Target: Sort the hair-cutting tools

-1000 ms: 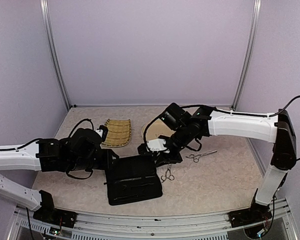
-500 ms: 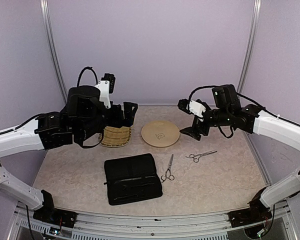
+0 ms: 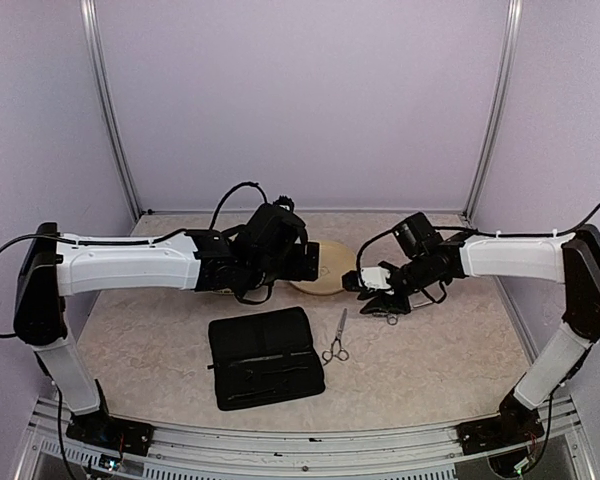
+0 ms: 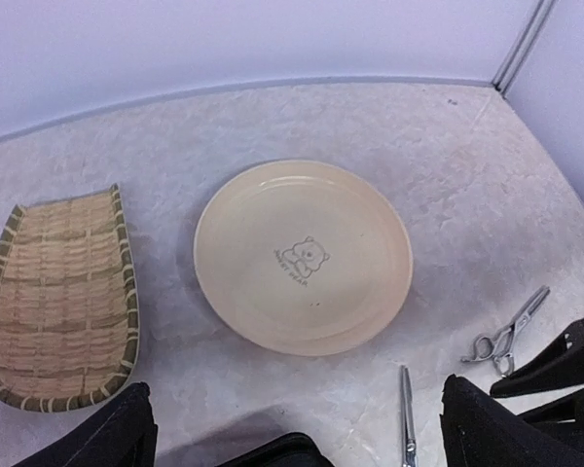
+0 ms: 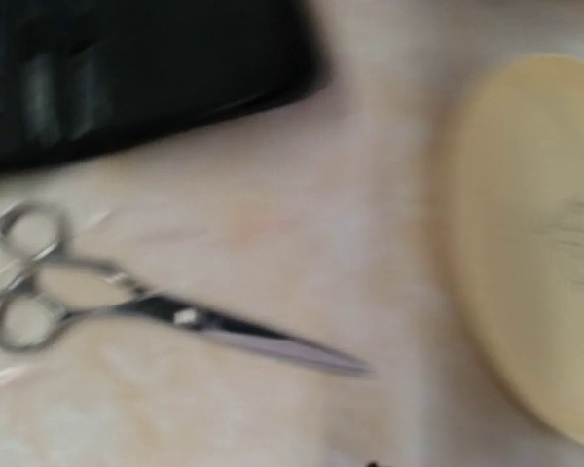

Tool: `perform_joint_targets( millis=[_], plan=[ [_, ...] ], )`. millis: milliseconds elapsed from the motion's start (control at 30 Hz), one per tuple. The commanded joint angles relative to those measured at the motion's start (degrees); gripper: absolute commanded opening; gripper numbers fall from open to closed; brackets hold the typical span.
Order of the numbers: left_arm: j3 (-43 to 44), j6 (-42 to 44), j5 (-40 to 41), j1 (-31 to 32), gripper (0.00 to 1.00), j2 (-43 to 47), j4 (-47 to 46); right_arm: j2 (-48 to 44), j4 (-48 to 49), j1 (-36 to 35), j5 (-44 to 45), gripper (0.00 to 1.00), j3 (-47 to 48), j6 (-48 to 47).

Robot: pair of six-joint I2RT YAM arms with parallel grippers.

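Sorting looks barely begun: one scissors (image 3: 336, 340) lies on the desk (image 3: 430, 370) beside the zip case (image 3: 265, 357), the other scissors (image 4: 507, 335) near my right pincer (image 3: 368, 288), which is partly open. My left pincer (image 3: 302, 262) hangs open above the bare plate (image 4: 302, 255)

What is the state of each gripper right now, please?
Left gripper: open, holding nothing.
Right gripper: partly open, holding nothing.
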State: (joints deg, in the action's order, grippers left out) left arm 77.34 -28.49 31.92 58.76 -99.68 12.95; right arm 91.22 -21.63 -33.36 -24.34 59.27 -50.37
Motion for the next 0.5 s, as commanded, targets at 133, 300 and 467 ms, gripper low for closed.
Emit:
perform_joint_targets(
  millis=[133, 300, 467],
  plan=[
    [-2.51, -11.98, -5.16, -3.75, 0.99, -0.87, 11.26, 12.23, -9.12, -3.02, -4.89, 0.33, 7.63, -15.98],
    [-8.65, -8.95, -6.38, -3.34, 0.99, 3.48, 7.61, 18.17, -14.44, -4.05, -3.89, 0.38, 14.50, -20.89],
    [-13.55, -6.83, -9.83, -1.77, 0.95, 8.98, 3.26, 23.10, -17.18, -4.96, -3.06, 0.40, 19.29, -23.54]
  ],
)
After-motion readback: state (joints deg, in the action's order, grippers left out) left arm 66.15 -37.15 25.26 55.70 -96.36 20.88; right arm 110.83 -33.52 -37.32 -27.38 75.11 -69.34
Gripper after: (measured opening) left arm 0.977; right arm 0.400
